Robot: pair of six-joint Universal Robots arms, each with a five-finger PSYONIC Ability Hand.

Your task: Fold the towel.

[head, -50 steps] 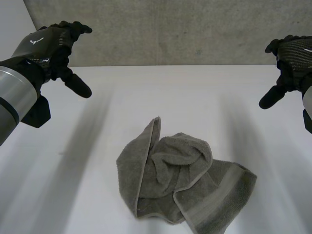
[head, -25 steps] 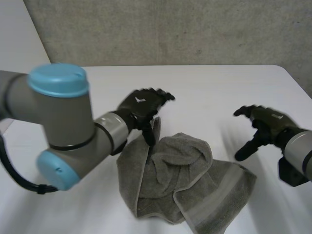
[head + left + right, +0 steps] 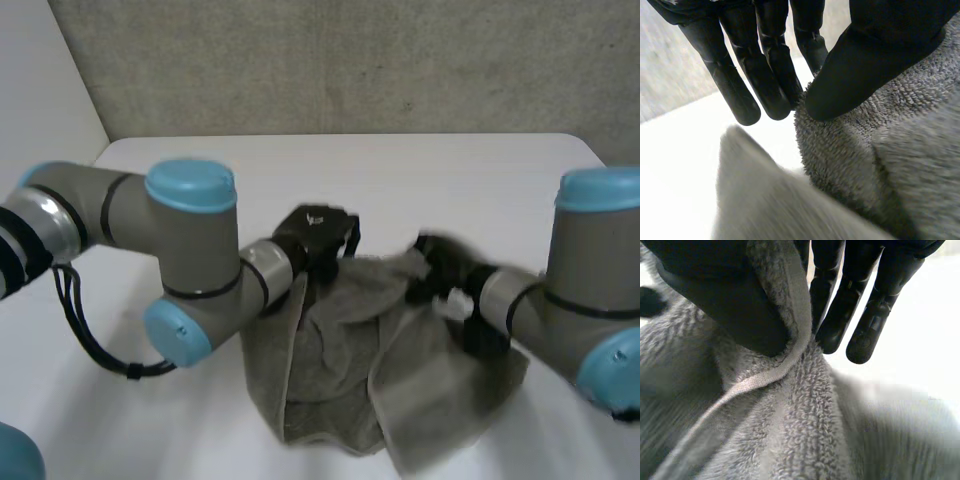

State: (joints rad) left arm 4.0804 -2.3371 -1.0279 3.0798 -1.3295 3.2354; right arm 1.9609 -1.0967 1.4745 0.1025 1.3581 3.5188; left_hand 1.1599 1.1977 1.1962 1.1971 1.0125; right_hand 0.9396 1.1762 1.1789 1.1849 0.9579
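My view has the towel (image 3: 340,370) as mid-grey all over with a looped terry nap. A flat, paler grey woven band (image 3: 740,385) follows its edge, passing between the thumb and the black fingers (image 3: 840,315) of the right hand (image 3: 720,300). The left hand (image 3: 880,45) is black too, its fingers (image 3: 765,75) faintly glossy. Beyond those fingertips the bench (image 3: 675,140) is plain white. Both arms (image 3: 100,210) are grey with light-blue caps (image 3: 190,185), and the wall (image 3: 350,60) is speckled grey.
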